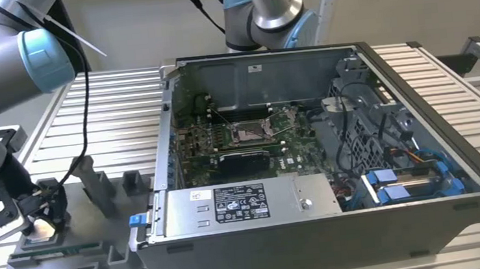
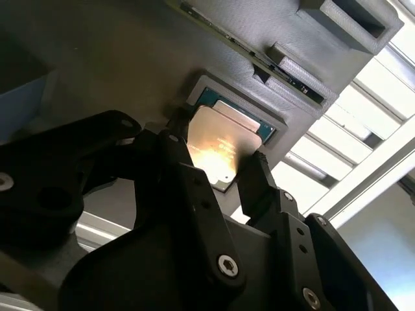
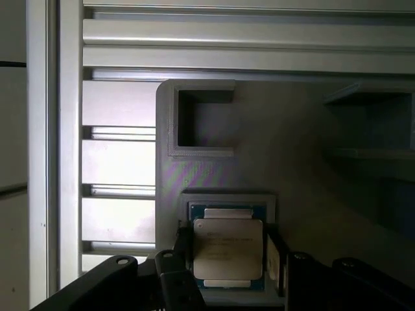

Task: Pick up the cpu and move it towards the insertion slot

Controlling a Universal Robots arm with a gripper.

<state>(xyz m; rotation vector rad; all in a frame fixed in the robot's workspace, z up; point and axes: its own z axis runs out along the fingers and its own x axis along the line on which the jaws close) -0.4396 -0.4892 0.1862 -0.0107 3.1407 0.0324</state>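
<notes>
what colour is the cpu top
The cpu is silvery metal with a blue-green rim; clearest in the first wrist view.

Robotics laboratory: slatted aluminium surface (image 1: pixel 116 113) carrying opened computer case (image 1: pixel 318 232), grey parts fixture (image 1: pixel 91 268), jointed robot arm (image 1: pixel 7 57) alongside.

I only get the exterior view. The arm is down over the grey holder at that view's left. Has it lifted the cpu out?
Observer: No. In the first wrist view the cpu lies flat in its square recess in the grey holder.
Operator: How close is the arm to it, then?
Observer: In the second wrist view the claw sits low at that recess, right at the cpu.
</notes>
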